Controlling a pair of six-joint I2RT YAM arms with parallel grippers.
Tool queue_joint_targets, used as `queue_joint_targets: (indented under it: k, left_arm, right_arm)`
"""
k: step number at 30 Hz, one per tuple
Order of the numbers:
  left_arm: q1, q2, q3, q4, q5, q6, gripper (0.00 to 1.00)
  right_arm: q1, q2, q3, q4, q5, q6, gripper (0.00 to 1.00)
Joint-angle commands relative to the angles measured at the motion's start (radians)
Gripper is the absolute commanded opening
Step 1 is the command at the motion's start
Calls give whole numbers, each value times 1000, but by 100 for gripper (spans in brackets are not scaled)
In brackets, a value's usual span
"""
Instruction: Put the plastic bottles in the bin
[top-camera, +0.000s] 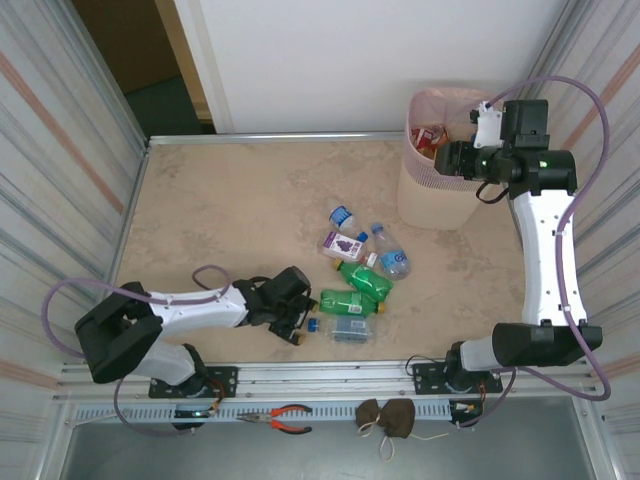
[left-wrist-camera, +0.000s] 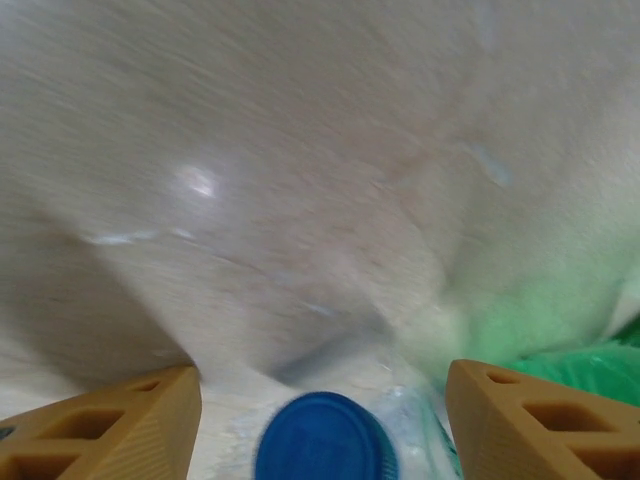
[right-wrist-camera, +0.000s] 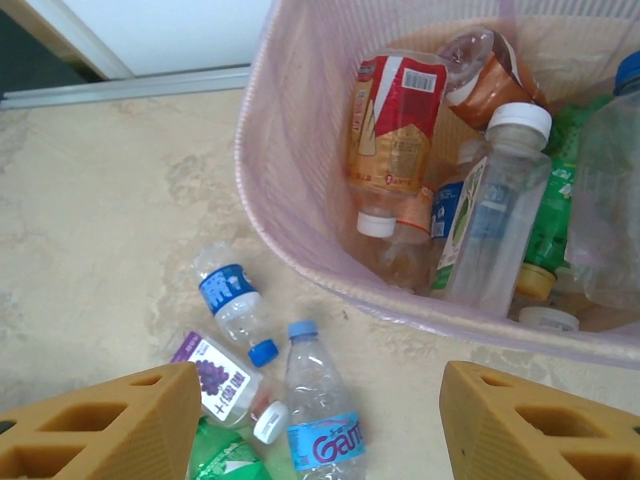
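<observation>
Fingers (left-wrist-camera: 120, 425) of my left gripper (left-wrist-camera: 322, 395) stand apart, low over the beige stone-patterned table (left-wrist-camera: 250, 150). The round blue cap (left-wrist-camera: 325, 445) of a lying clear plastic bottle (top-camera: 347, 329) sits in the gap between them, not pinched, and a blurred green plastic bottle (left-wrist-camera: 590, 365) lies just to one side. My right gripper (right-wrist-camera: 320, 405) is likewise parted and empty, hanging above the tall pale-pink plastic bin (right-wrist-camera: 300, 140) with its thin pink liner. Inside the bin, piled against one another, lie an orange bottle with a red label (right-wrist-camera: 395, 120), a clear bottle with a white cap (right-wrist-camera: 500, 210), a green bottle (right-wrist-camera: 555, 225) and a brownish bottle (right-wrist-camera: 480, 70). On the table beside the bin more plastic bottles lie close together: a clear one with a blue label (right-wrist-camera: 232, 305), a purple-labelled one with a white cap (right-wrist-camera: 222, 380), and a clear one with a pale blue cap (right-wrist-camera: 318, 410).
</observation>
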Motion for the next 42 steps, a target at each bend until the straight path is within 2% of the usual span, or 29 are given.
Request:
queue_joint_targets:
  k: [1, 7, 17, 25, 33, 42]
  left_arm:
    - [-19, 25, 28, 40, -4, -241, 61]
    - [-30, 9, 46, 3, -41, -264, 53]
    - [-36, 6, 45, -14, -60, -282, 33]
    - [-34, -52, 38, -53, -102, -250, 25]
    - [49, -212, 74, -177, -157, -3, 21]
    - [214, -327, 153, -136, -106, 448, 19]
  right_arm:
    - [14, -29, 26, 6, -18, 5, 63]
    - [37, -29, 33, 3, -18, -1, 63]
    - [43, -42, 36, 4, -14, -10, 62]
    - [45, -79, 17, 10, 1, -17, 62]
    - [44, -133, -17, 18, -65, 4, 62]
    - [45, -205, -113, 109, -252, 59, 62]
